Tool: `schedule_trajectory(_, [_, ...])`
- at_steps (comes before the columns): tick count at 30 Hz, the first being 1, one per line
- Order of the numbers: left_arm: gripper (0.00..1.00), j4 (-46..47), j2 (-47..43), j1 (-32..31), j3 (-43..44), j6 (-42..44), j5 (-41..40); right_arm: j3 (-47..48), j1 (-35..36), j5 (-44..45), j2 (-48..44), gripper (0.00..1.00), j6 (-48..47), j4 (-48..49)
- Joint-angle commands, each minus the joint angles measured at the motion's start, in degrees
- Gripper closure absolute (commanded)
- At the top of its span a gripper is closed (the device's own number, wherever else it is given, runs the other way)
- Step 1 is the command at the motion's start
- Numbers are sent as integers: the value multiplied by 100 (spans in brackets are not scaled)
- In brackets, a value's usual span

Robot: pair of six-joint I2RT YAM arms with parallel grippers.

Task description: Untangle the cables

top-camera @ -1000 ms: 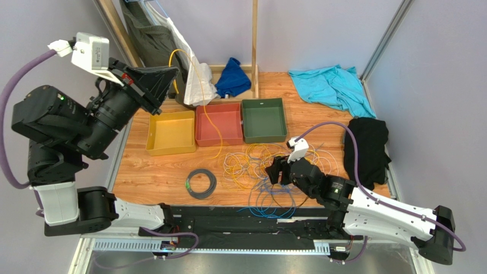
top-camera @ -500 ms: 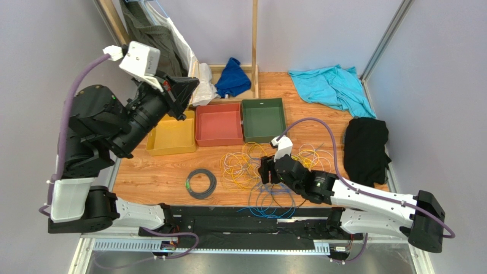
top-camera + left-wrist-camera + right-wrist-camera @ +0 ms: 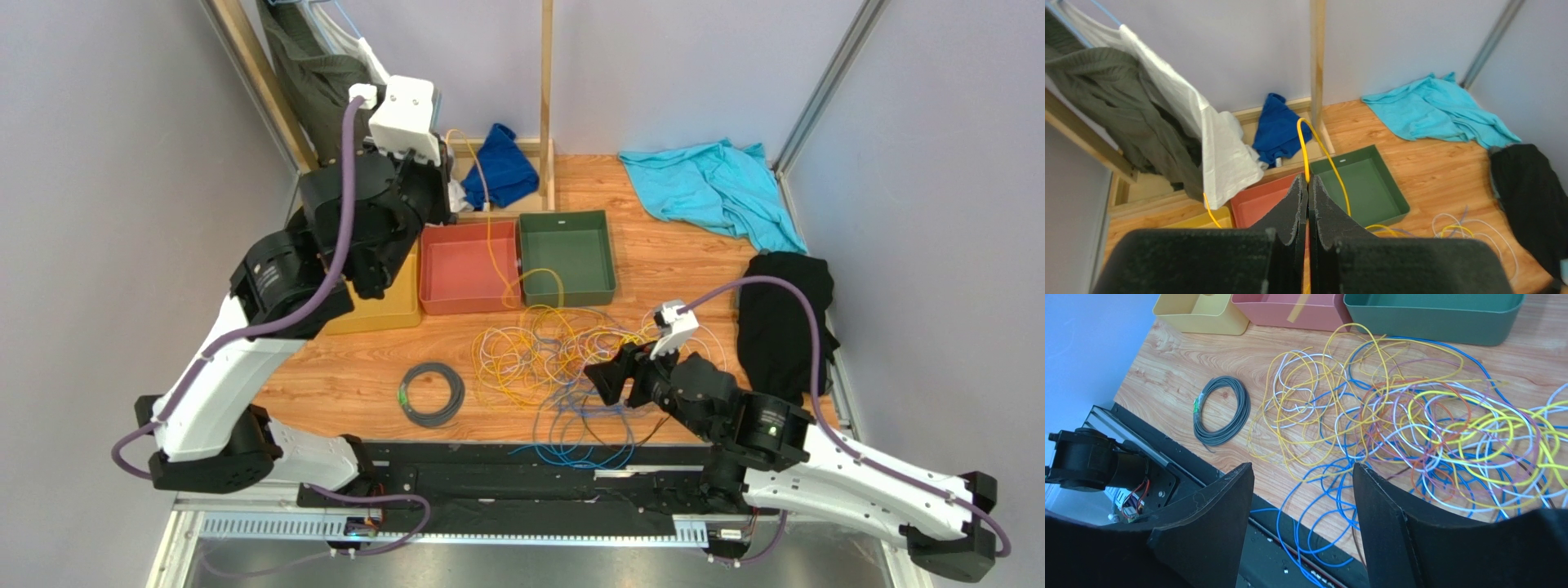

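Note:
The cables [image 3: 552,355] lie in a loose tangle of yellow, blue, white and orange loops on the wooden table, in front of the trays; the right wrist view shows the same tangle [image 3: 1389,416]. A grey coil with a green tag [image 3: 456,395] [image 3: 1211,436] lies apart on the left. My left gripper [image 3: 442,147] [image 3: 1308,184] is raised at the back, shut on one yellow cable [image 3: 1303,141]. That cable [image 3: 497,245] arcs down over the trays into the tangle. My right gripper [image 3: 610,377] [image 3: 1301,471] hovers open above the blue loops at the near table edge, holding nothing.
A yellow tray [image 3: 380,312], a red tray [image 3: 454,263] and a green tray [image 3: 564,251] stand in a row behind the tangle. A wooden post [image 3: 546,86], a blue cloth [image 3: 501,165], a teal cloth [image 3: 705,184] and a black cloth [image 3: 785,319] lie around the table.
The left arm has swung right, carrying the yellow cable over the red and green trays. The right gripper moved left over the tangle, then drew back to the right.

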Motion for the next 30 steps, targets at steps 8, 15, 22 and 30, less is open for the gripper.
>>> schedule_trajectory(8, [100,-973,349,2035,70,-1162,348,271,27,201,-896,36,64,-968])
schedule_trajectory(15, [100,-1001,437,2994,-175,-1452,654,245,36,87,-931,36,20,-862])
schedule_trajectory(22, [100,-720,604,3399,-791,-1734,1103,69,27,131,-1089,36,-16,-871])
schedule_trajectory(30, [100,-456,849,3549,-1379,-1848,937,-116,27,26,-1160,36,72,-783])
